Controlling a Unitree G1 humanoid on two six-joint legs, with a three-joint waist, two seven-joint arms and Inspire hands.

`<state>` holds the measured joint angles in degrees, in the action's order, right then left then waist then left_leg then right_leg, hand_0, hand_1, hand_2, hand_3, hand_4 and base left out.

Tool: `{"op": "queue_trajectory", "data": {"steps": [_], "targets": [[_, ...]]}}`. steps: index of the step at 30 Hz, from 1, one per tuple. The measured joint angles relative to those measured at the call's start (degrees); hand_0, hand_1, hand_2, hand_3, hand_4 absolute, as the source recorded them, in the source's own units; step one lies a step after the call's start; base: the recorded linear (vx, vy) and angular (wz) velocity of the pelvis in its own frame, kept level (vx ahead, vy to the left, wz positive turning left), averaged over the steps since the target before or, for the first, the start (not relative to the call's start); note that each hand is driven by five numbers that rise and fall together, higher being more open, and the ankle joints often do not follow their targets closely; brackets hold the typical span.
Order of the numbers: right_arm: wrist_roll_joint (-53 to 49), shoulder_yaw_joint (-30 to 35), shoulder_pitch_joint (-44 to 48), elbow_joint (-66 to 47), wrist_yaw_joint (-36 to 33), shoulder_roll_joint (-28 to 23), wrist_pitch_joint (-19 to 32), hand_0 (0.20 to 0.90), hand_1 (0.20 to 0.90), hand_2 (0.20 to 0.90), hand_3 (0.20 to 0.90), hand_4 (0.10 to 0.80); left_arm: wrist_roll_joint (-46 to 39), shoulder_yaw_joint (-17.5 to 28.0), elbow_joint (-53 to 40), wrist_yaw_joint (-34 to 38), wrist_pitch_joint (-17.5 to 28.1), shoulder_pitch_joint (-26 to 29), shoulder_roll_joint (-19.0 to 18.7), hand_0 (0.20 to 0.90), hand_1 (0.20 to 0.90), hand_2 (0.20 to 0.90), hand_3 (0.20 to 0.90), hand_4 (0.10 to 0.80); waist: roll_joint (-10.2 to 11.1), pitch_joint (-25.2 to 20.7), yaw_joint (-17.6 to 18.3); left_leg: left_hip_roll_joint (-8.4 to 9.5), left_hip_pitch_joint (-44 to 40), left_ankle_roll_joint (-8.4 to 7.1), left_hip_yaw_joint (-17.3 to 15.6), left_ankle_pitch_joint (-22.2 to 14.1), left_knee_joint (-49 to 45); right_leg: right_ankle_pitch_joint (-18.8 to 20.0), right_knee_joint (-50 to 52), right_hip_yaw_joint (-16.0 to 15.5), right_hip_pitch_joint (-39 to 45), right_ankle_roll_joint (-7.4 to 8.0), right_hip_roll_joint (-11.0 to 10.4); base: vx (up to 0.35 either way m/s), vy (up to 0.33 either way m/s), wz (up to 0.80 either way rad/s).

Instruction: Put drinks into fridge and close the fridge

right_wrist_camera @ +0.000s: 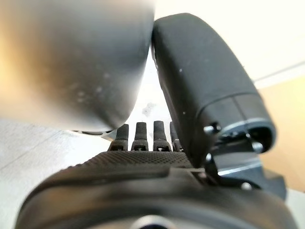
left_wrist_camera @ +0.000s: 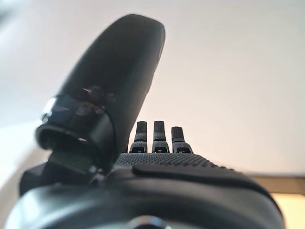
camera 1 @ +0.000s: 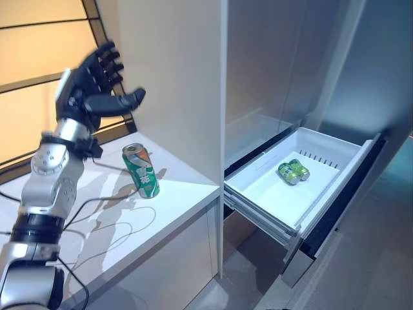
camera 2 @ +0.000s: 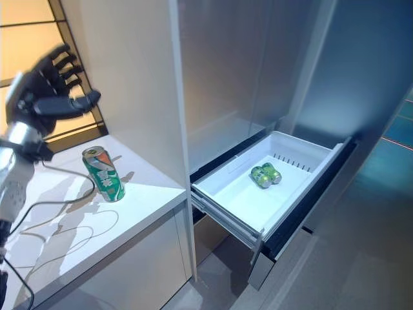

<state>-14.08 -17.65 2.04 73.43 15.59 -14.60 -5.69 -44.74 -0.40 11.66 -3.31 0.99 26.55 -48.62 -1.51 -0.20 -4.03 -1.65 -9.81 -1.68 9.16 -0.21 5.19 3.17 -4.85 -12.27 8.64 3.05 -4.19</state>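
Warm light glows from the window [camera 1: 39, 71] at left; the can [camera 1: 141, 170] casts soft shadows across the tabletop [camera 1: 161, 213]; wrist views blur close up.

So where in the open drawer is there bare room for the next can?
The drawer is bare along its near half, by the front edge. Only the far middle is taken, by two green cans lying together. One can stands on the counter.

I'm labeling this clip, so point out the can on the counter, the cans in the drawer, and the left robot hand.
can on the counter [camera 1: 141, 170]: left eye view, its side wall.
cans in the drawer [camera 1: 293, 172]: left eye view, where the pair meets.
left robot hand [camera 1: 90, 87]: left eye view, its palm.
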Motion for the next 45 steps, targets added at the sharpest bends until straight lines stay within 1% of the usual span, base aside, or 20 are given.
{"op": "queue_trajectory", "data": {"steps": [2,3,6,9,13,27,32,35,41,45], "targets": [[-0.1,0.8,-0.1,-0.1,0.0,0.3,0.0,0.900,0.900,0.900,0.900,0.800,-0.5,1.4,-1.5,0.0,-1.4,-4.0,2.3,0.900,0.900,0.900,0.900,0.800,0.8,0.8,-1.0,0.02,0.3,0.00,0.5,0.1,0.0,-0.2,0.0,-0.2,0.0,0.06,-0.1,-0.042,-0.012,0.27],[-0.1,1.1,-0.3,-0.1,0.0,0.5,0.0,0.900,0.900,0.900,0.900,0.800,-0.7,2.1,-1.8,0.1,-1.7,-5.8,4.0,0.900,0.900,0.900,0.900,0.800,0.9,0.9,-1.6,0.23,0.7,-0.30,1.2,0.5,0.0,-0.3,0.0,-0.2,0.0,0.16,-0.2,-0.030,-0.006,0.28],[-0.2,1.5,-0.3,-0.2,0.0,0.8,0.0,0.900,0.900,0.900,0.900,0.800,-0.7,2.7,-1.8,0.1,-2.3,-8.8,6.3,0.900,0.900,0.900,0.900,0.800,1.5,1.8,-2.2,0.63,1.1,-0.21,2.8,1.1,-0.2,-0.7,0.0,-0.3,0.2,0.46,-0.5,-0.001,-0.006,0.28],[-0.1,1.6,-0.2,-0.2,0.0,0.8,-0.1,0.900,0.900,0.900,0.900,0.800,-1.9,4.2,-1.8,0.1,-2.8,-10.3,8.5,0.900,0.900,0.900,0.900,0.800,1.4,2.0,-2.7,0.93,1.0,-0.11,3.1,1.2,0.0,-0.9,-0.3,-0.3,0.5,0.75,-0.8,-0.011,0.002,0.10],[-0.2,1.8,-0.4,-0.6,0.0,1.0,-0.2,0.900,0.900,0.900,0.900,0.800,-1.9,5.7,-1.8,0.0,-2.8,-10.5,10.0,0.900,0.900,0.900,0.900,0.800,1.1,2.1,-2.8,1.03,0.9,-0.07,3.1,1.2,0.0,-0.9,-0.3,-0.3,0.6,0.87,-0.9,0.000,0.000,0.00],[-0.1,1.9,-0.5,-1.4,-0.1,0.9,-0.7,0.900,0.900,0.900,0.900,0.800,-2.0,5.6,-1.8,-5.1,-2.7,-10.6,10.1,0.900,0.900,0.900,0.900,0.800,1.2,2.4,-2.0,1.11,0.9,0.04,3.0,1.1,0.0,-0.9,-0.3,-0.3,0.6,0.93,-1.1,0.002,0.001,0.00],[-0.1,2.1,-0.5,-1.5,-0.1,0.9,-0.6,0.900,0.900,0.900,0.900,0.800,-2.7,5.6,-1.8,-6.8,-1.4,-10.6,10.8,0.900,0.900,0.900,0.900,0.800,1.1,2.5,-1.6,1.12,0.9,0.06,2.9,1.1,0.0,-0.9,0.0,-0.2,0.6,0.93,-1.1,0.000,0.000,0.00],[-0.1,2.4,-0.4,-1.5,-0.1,0.9,-0.6,0.900,0.900,0.900,0.900,0.800,-2.8,5.6,-1.8,-6.7,0.0,-10.6,11.8,0.900,0.900,0.900,0.900,0.800,1.1,2.5,-1.2,1.12,0.9,0.07,2.9,1.1,0.0,-0.9,0.0,-0.1,0.6,0.94,-1.1,0.000,0.000,0.00],[-0.1,2.4,-0.4,-2.0,-0.1,0.9,-0.4,0.900,0.900,0.900,0.900,0.800,-2.8,5.6,-1.9,-3.8,3.1,-10.6,12.1,0.900,0.900,0.900,0.900,0.800,0.8,2.6,0.2,1.05,0.8,0.10,2.8,1.2,0.0,-0.8,0.0,0.0,0.7,0.94,-1.0,0.007,-0.001,0.00],[-0.1,2.3,-0.4,-2.1,-0.1,0.9,-0.4,0.900,0.900,0.900,0.900,0.800,-2.8,5.6,-2.1,-3.4,4.2,-10.6,12.2,0.900,0.900,0.900,0.900,0.800,0.9,2.6,0.4,1.06,0.8,0.14,2.8,1.2,0.0,-0.8,0.0,0.0,0.7,0.93,-1.1,0.023,-0.002,0.00]]}}
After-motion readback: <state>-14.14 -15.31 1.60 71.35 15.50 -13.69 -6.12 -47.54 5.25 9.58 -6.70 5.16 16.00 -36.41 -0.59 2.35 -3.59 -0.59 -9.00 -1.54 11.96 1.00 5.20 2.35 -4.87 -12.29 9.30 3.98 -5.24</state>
